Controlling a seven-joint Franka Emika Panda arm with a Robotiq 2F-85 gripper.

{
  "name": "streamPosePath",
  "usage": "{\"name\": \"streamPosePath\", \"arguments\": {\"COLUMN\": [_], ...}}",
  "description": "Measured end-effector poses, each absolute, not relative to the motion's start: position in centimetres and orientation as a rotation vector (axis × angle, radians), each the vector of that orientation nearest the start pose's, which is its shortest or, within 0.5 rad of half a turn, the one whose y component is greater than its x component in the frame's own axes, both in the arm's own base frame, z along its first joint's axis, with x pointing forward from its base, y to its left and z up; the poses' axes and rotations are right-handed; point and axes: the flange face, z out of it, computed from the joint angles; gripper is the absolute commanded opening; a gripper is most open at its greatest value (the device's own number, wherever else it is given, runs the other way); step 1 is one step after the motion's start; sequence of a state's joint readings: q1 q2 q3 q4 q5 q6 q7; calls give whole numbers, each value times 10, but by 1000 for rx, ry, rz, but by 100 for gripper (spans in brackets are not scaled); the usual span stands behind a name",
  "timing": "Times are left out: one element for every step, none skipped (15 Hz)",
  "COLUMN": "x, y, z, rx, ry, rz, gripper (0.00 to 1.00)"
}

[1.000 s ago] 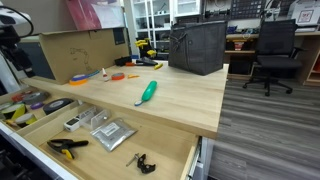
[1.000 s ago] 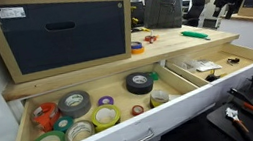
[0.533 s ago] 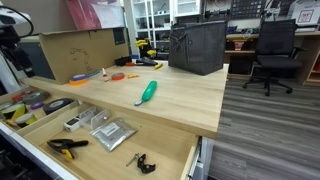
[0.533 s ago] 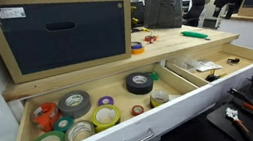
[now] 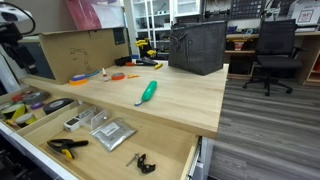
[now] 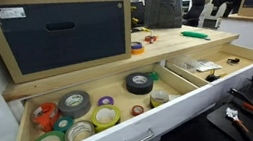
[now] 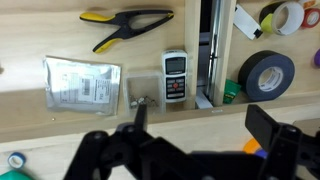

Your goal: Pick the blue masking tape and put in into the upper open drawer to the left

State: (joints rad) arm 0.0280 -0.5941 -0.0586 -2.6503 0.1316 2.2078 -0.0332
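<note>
Blue tape (image 7: 15,160) lies on the table by the edge above the drawers, with the gripper (image 7: 200,150) empty over that edge.

In the wrist view the pincer's two fingers (image 7: 135,135) are spread wide with nothing between them, and the tape sits well off to one side of them. In an exterior view the tape (image 6: 138,50) rests on the tabletop just beside the box (image 6: 60,30), apart from the upper drawer (image 6: 19,127) below, which holds a black roll (image 7: 265,75). Pliers (image 7: 125,25) and a grey packet (image 7: 82,82) lie in the other drawer.
</note>
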Motion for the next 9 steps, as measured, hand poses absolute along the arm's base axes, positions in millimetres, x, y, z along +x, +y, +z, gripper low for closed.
{"name": "streamPosePath", "arguments": {"x": [380,388,397,407,417,428,439,450,461], "y": [-4,0,5,10,15,21,27,33,38], "z": [447,451,455,458,459,459,457,454,450], "rx": [-2998,-3004,-3010,-3016,-3022,-3028,-3033,-3037,-3041], "ry": [79,66,53,45,45,52,59,70,80], "rz": [-249,-266,-277,-281,-277,-268,-255,-239,-223], "gripper": [100,100,100,100,100,100,100,100,100]}}
